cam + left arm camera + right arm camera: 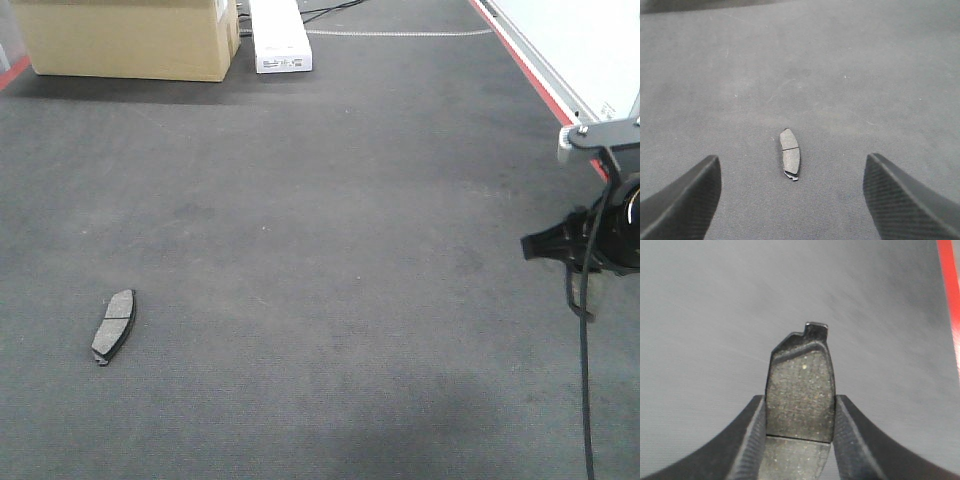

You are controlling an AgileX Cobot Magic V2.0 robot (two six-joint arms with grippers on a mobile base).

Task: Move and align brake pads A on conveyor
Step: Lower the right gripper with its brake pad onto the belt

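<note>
The conveyor point(320, 200) fills the scene, with its red strip point(530, 75) along the right edge and a cardboard box point(130, 40) at the back. The right hand point(800, 440) hangs near that strip, clamped on the held brake pad point(800, 385) across its narrow width. The left hand point(791, 185) is spread wide and empty. The loose brake pad point(790, 155) lies flat on the conveyor straight ahead of it, centred between the fingers, long axis pointing away — so the left arm looks much the nearer.
</note>
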